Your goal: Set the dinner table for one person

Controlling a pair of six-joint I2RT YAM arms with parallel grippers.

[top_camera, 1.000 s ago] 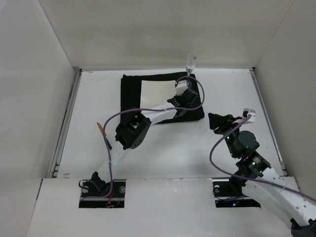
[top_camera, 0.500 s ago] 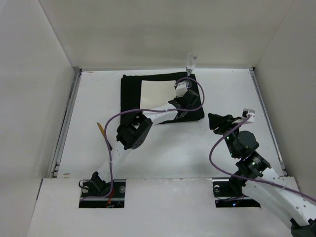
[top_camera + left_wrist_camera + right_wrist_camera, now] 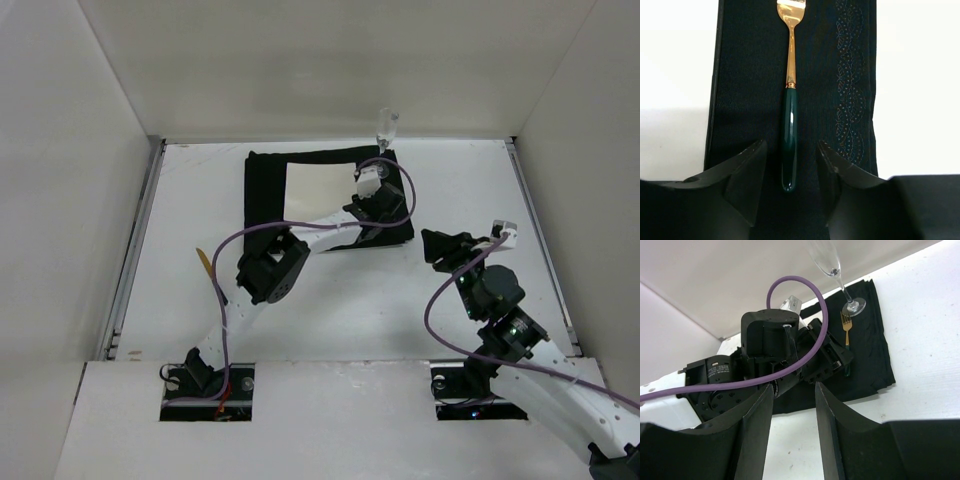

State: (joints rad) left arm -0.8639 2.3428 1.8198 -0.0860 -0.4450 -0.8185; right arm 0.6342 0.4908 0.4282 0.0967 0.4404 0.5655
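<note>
Laying the fork [image 3: 790, 95] looks like the step in hand. It lies flat along the 3 o'clock strip of the black mat [image 3: 745, 75], tines toward the glass [image 3: 832, 265] at the mat's 1 o'clock corner. The left hand [image 3: 790, 150] hangs over its green handle, fingers [image 3: 752, 165] apart on either side and clear of it. The right hand [image 3: 794, 400], likewise apart and empty, hovers toward 3 o'clock of the bench [image 3: 200, 210], which spreads white under both arms with the mat at its 12 o'clock end. Next, I judge, the left hand should rise straight off without nudging the handle, then seek more cutlery. A brownish sliver [image 3: 205, 263] at 9 o'clock is too small to name.
</note>
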